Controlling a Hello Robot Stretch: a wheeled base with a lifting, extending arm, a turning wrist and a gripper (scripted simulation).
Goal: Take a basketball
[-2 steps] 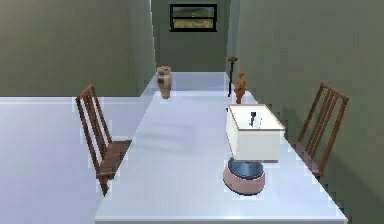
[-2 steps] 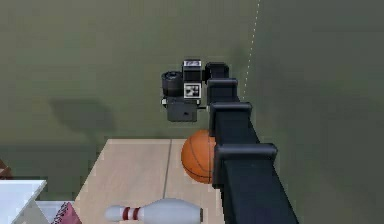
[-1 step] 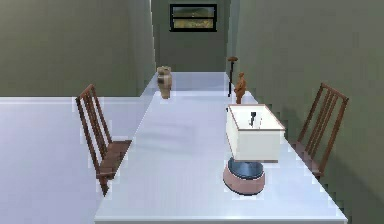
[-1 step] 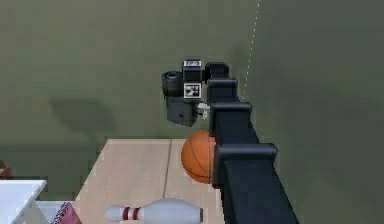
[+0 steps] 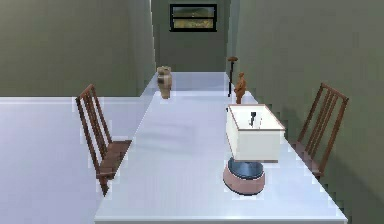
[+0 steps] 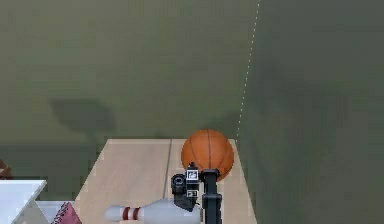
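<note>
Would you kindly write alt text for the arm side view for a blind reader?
An orange basketball sits on a light wooden tabletop by an olive wall, with the gripper close beneath it in the picture. A white bowling pin lies nearby.

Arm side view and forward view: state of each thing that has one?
basketball, resting on the wooden top
bowling pin, lying on its side
gripper, jaws near the basketball; cannot tell whether it holds anything
vase, upright on the table
lamp base, upright on the table
white lampshade, upright above the lamp base
chair at the forward view's left, upright
chair at the forward view's right, upright
</note>
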